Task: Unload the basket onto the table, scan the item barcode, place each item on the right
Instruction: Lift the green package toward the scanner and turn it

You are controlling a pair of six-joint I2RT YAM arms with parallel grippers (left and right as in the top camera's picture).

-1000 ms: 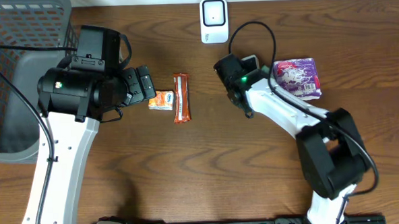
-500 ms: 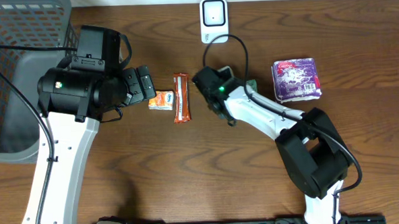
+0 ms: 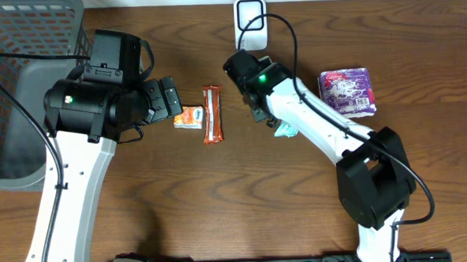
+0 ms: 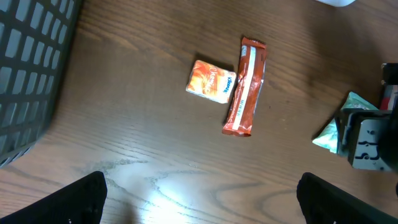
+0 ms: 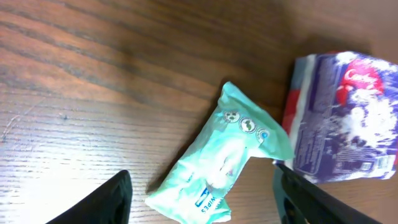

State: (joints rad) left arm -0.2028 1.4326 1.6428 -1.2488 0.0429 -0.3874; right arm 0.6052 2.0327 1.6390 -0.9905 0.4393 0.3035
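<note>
Mint-green film pack of wipes [image 5: 224, 158] lies flat on the table [image 3: 221, 210], about mid-surface, under the right arm. It is well apart from the white scanner [image 3: 250, 21] at the far edge.

Right gripper [image 5: 202, 196] hangs above the pack, jaws apart, gripping nothing. Left gripper [image 4: 202, 199] is spread wide and empty, over the orange snack bar [image 4: 245, 87] and small orange packet [image 4: 211, 81], left of centre.

Pack looks light, soft and crinkly, likely slippery, and would flop if pinched at one end. Best hold is across the narrow middle, printed faces left clear. Barcode can't be made out.

Purple pack [image 3: 347, 92] sits toward the far right, grey basket [image 3: 10, 85] at the far left corner. Tabletop is dark wood grain, smooth, some glare. Of the room, only a pale strip shows past the far edge.
</note>
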